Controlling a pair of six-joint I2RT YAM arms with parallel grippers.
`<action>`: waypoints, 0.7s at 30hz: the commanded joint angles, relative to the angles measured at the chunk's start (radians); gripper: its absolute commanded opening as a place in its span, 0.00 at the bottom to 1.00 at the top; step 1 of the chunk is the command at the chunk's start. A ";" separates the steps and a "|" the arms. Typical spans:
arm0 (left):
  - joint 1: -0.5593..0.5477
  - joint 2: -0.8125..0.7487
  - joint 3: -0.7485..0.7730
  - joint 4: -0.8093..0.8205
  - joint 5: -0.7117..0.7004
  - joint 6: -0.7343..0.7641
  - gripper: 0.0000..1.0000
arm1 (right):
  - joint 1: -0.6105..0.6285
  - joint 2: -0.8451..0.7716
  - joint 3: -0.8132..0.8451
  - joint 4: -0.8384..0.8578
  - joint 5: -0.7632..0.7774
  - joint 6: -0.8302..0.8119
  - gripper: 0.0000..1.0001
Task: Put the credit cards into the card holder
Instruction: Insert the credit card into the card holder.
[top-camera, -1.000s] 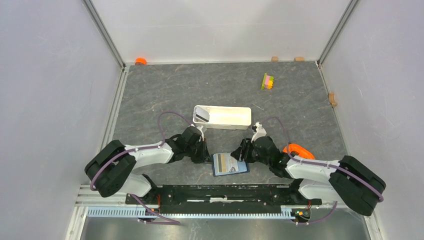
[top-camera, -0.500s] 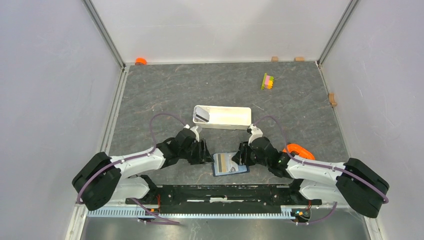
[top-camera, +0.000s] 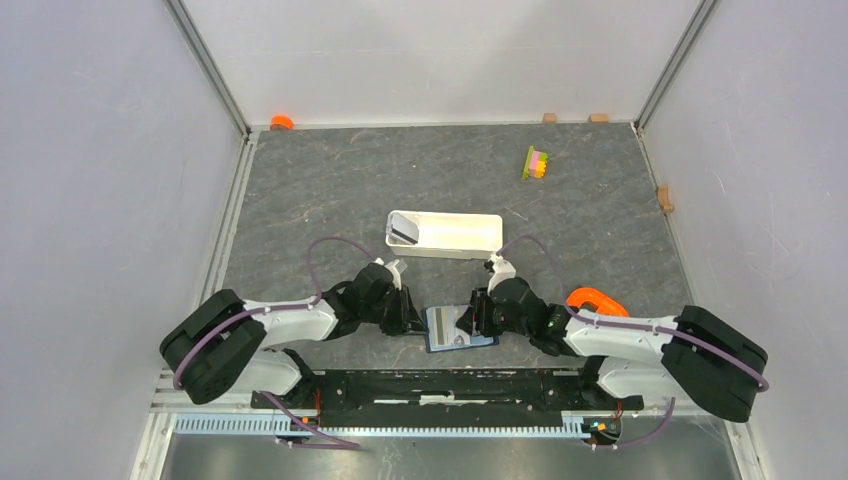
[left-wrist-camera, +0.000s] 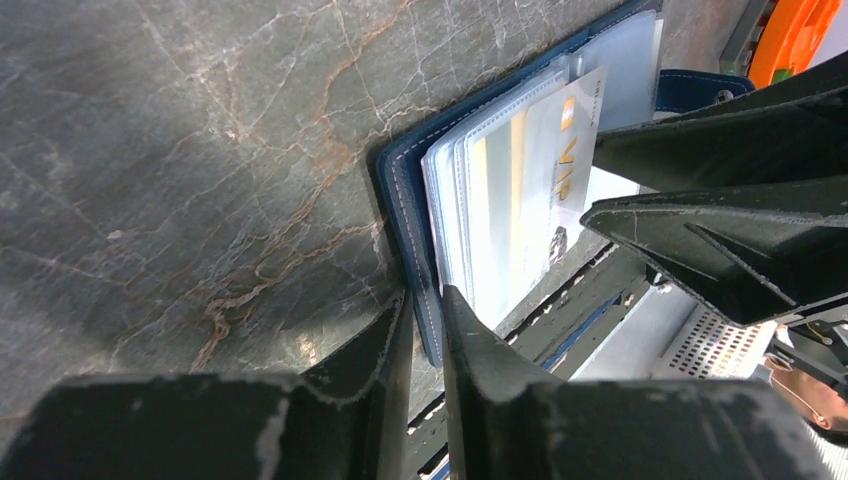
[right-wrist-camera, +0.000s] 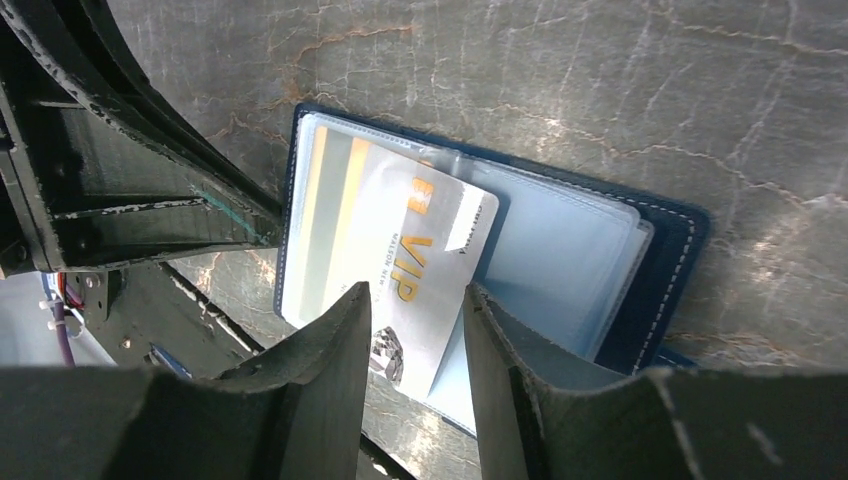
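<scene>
Step in hand: a silver-grey rectangular card with gold VIP lettering (right-wrist-camera: 400, 265) is being fed into the clear sleeves of the small navy-blue folding card holder (right-wrist-camera: 600, 270). The holder is laid open on the grey stone-patterned worktop (right-wrist-camera: 650, 90), between the two sets of fingers. The card is judged only part seated: its far end appears to be at a sleeve mouth and its near end is seen sticking out askew.

A straight push further in is judged to be called for next, with the holder pinned meanwhile.

Left fingers (left-wrist-camera: 380, 350): narrowed to a slit, with the holder's navy edge caught between them.

Right fingers (right-wrist-camera: 330, 350): set moderately apart, with the card's near end seen between them. Actual contact cannot be told.

A second silvery card (top-camera: 403, 228) is seen in the long white tray (top-camera: 465, 233), well beyond both sets of fingers.
</scene>
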 joint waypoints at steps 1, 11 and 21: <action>-0.008 0.027 -0.019 0.050 0.015 -0.017 0.22 | 0.028 0.037 0.042 0.012 -0.015 0.034 0.43; -0.011 0.052 -0.009 0.065 0.022 -0.010 0.17 | 0.084 0.122 0.141 0.014 0.001 0.004 0.42; -0.008 -0.059 0.076 -0.133 -0.077 0.071 0.44 | 0.090 0.036 0.245 -0.180 0.141 -0.142 0.51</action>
